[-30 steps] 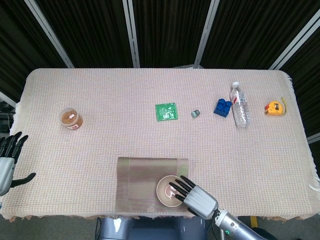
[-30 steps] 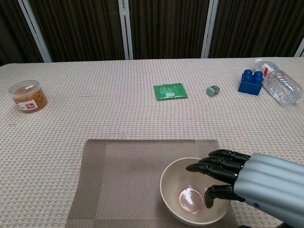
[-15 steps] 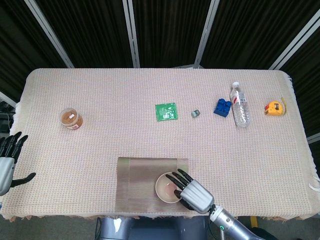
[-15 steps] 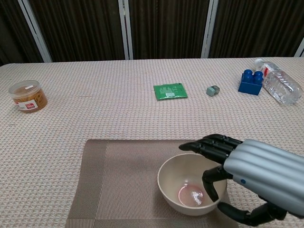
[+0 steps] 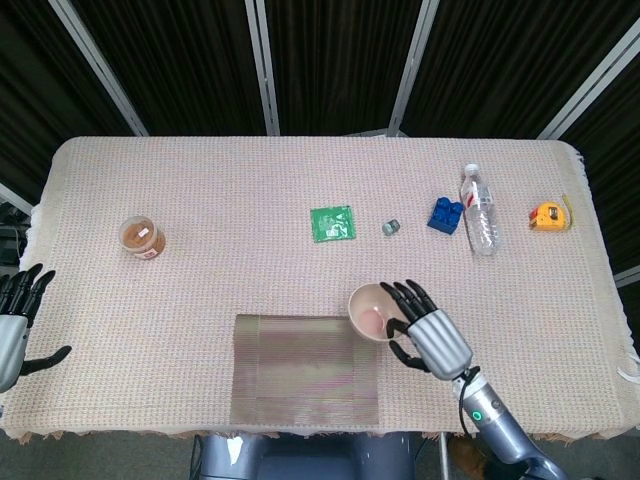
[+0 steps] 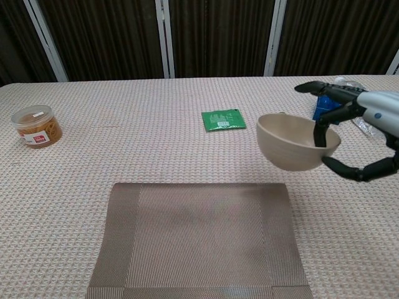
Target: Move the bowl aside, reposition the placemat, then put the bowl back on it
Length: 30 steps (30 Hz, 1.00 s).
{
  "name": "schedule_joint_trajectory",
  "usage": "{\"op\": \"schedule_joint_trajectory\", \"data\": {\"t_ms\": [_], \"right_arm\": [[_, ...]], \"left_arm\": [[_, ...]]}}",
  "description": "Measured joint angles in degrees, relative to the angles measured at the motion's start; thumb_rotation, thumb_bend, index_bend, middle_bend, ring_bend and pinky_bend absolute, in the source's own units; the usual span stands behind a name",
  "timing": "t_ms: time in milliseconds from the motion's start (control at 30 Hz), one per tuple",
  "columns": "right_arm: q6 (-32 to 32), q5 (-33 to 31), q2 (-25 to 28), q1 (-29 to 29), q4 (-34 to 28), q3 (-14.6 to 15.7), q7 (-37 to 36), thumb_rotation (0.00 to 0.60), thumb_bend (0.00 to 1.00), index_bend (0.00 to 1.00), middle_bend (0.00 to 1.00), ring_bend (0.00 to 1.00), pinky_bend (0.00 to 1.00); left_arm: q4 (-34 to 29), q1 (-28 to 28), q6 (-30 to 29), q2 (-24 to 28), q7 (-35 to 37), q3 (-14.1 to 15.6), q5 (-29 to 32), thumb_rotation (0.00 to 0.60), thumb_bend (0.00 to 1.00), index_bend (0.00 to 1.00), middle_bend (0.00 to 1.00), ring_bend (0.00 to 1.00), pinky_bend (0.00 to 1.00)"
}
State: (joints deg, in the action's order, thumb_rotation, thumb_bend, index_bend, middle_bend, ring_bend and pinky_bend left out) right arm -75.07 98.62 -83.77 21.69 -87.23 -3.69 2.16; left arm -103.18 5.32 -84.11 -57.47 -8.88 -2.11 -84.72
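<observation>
My right hand (image 5: pixel 432 336) (image 6: pixel 365 134) holds the cream bowl (image 5: pixel 371 311) (image 6: pixel 293 144) by its right rim, fingers inside and thumb under. The bowl hangs in the air above the placemat's far right corner. The brown striped placemat (image 5: pixel 305 369) (image 6: pixel 199 240) lies bare at the table's near edge. My left hand (image 5: pixel 14 322) stays open off the table's left edge, only in the head view.
A snack jar (image 5: pixel 142 237) (image 6: pixel 37 126) stands at the left. A green packet (image 5: pixel 331 223) (image 6: pixel 223 119), a small grey piece (image 5: pixel 390 227) (image 6: pixel 279 118), a blue brick (image 5: pixel 445 215), a lying water bottle (image 5: pixel 480 209) and a yellow tape measure (image 5: pixel 548 215) run from the middle of the far side to the right.
My right hand closed on the bowl's rim, lifted it off the placemat and carried it up and to the right. The placemat is now bare. The left hand has not moved.
</observation>
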Motion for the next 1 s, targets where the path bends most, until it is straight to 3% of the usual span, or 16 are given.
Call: {"op": "schedule_joint_trajectory", "data": {"t_ms": [267,600,667,700,767,833,1000], "right_arm": [[2.39,-7.24,0.36,0.53,7.06,-2.88,-0.12,0.600,0.39,0.69,0.01,0.00,0.00],[7.03,-13.06,-6.49,1.88,18.40,-3.44,4.40,0.600,0.38,0.69,0.01,0.00,0.00],[7.33,-13.93,-7.96,2.01,20.34,-3.52,5.29,0.600,0.36,0.56,0.00,0.00,0.00],[7.39,-14.25,-8.48,2.03,21.02,-3.53,5.49,0.600,0.30,0.41,0.00,0.00,0.00],[7.33,-14.68,-9.05,1.99,21.77,-3.42,5.58,0.600,0.08,0.06,0.00,0.00,0.00],[7.40,-14.63,-8.76,1.81,21.40,-3.16,5.36,0.600,0.00,0.00,0.00,0.00,0.00],[5.86,-15.03,-6.20,0.62,15.67,-3.14,4.83,0.600,0.00,0.00,0.00,0.00,0.00]], "left_arm": [[-0.16,0.01,0.04,-0.04,-0.30,0.10,-0.10,0.600,0.07,0.00,0.00,0.00,0.00],[0.08,0.19,0.54,-0.30,-0.57,-0.04,0.71,0.600,0.07,0.00,0.00,0.00,0.00],[0.15,0.22,0.61,-0.31,-0.51,-0.08,0.84,0.600,0.07,0.00,0.00,0.00,0.00],[0.20,0.24,0.66,-0.32,-0.49,-0.10,0.93,0.600,0.07,0.00,0.00,0.00,0.00],[0.35,0.31,0.83,-0.37,-0.47,-0.13,1.07,0.600,0.07,0.00,0.00,0.00,0.00],[0.43,0.37,0.97,-0.41,-0.47,-0.12,1.15,0.600,0.07,0.00,0.00,0.00,0.00],[0.36,0.37,0.91,-0.38,-0.22,0.04,0.60,0.600,0.07,0.00,0.00,0.00,0.00]]}}
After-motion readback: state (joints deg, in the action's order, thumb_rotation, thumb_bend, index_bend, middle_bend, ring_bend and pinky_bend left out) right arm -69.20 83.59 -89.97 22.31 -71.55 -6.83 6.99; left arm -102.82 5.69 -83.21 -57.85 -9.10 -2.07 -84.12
